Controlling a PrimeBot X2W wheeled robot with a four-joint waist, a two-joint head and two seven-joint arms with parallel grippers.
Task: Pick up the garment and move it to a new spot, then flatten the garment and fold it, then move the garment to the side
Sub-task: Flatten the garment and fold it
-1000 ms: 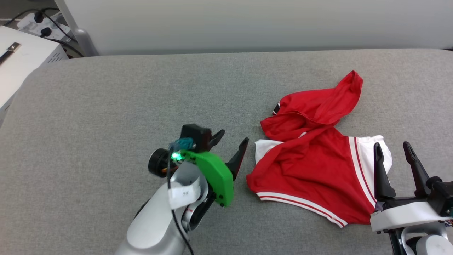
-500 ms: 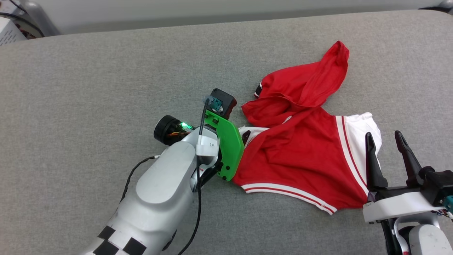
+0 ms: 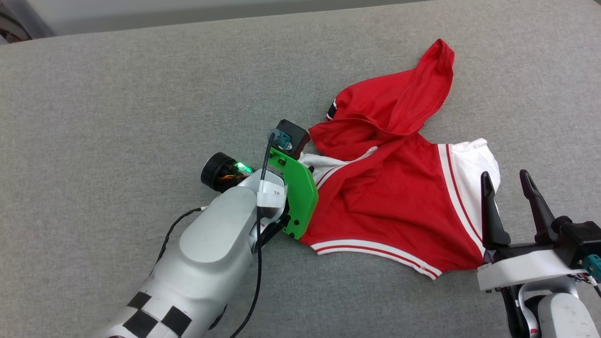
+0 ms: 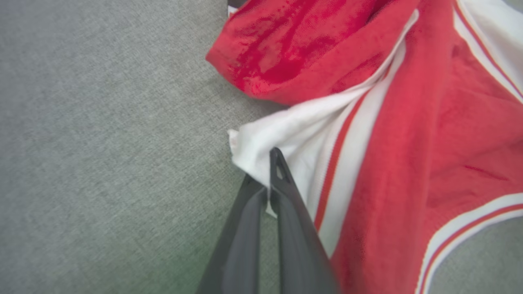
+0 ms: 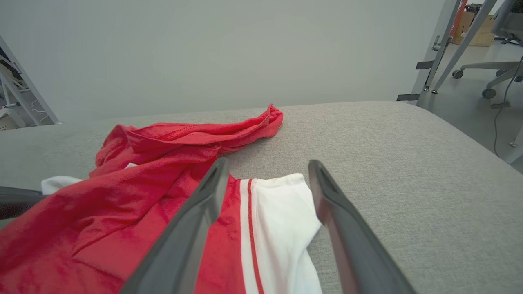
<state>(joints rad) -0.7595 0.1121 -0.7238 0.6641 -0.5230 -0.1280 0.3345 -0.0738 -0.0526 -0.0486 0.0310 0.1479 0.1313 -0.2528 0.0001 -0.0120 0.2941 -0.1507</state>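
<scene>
The garment (image 3: 399,202) lies crumpled on the table's (image 3: 117,117) right half, its print folded mostly out of sight. The left pincer (image 4: 267,183), hidden behind a green bracket (image 3: 298,197) in the head view, is clamped on a white sleeve (image 4: 265,139). The right pincer (image 3: 503,174) stands with its fingers apart by the other sleeve (image 3: 474,164).

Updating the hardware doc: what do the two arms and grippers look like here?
Left arm: silver shell, black-and-white checker marking, green wrist plate, black cable, white label, green LED. Right arm: white wrist bracket, teal connector. Left gripper and right gripper: two long dark tapered fingers each.
</scene>
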